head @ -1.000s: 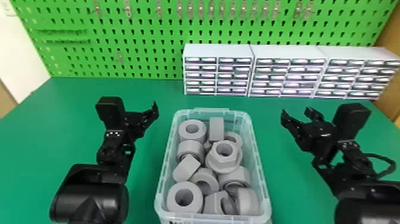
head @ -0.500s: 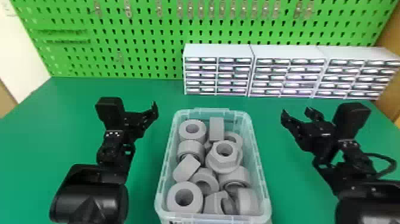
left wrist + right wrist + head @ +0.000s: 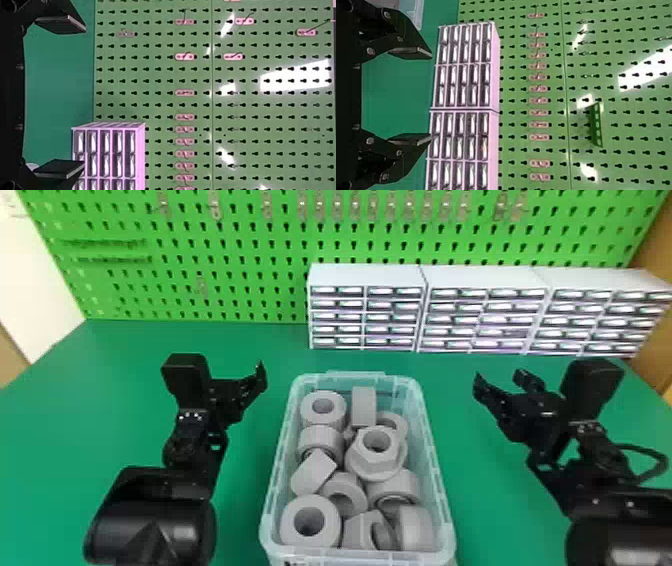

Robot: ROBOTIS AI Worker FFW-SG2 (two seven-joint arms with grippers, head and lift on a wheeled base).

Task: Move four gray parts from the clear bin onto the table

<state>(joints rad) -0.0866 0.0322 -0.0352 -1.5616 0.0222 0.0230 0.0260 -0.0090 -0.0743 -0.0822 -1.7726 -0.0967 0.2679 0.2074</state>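
Left gripper [image 3: 252, 386]: over the table on the left, level with the far part of the clear bin and apart from it; its two fingers [image 3: 63, 23] stand well apart with nothing between them.
Right gripper [image 3: 500, 379]: over the table on the right, also apart from the bin; its fingers [image 3: 413, 53] are spread, gripping nothing.
Clear bin [image 3: 445, 510]: on the table between the two arms, at the near middle, open at the top.
Gray parts [image 3: 363, 407]: piled together inside the bin, some lying on others, several with round holes.
Flanged nut [image 3: 375, 467]: right of the bin's middle, on top of the pile, hole facing up.
Thick ring [image 3: 291, 517]: in the near left corner of the bin, hole facing up.
Table [image 3: 245, 500]: green, reaching from the near edge back to the pegboard.
Drawer cabinets [image 3: 367, 275]: three in a row at the far side, from the middle to the right.
Pegboard [image 3: 250, 260]: green, upright behind the table, with small metal hooks [image 3: 215, 205] on it.
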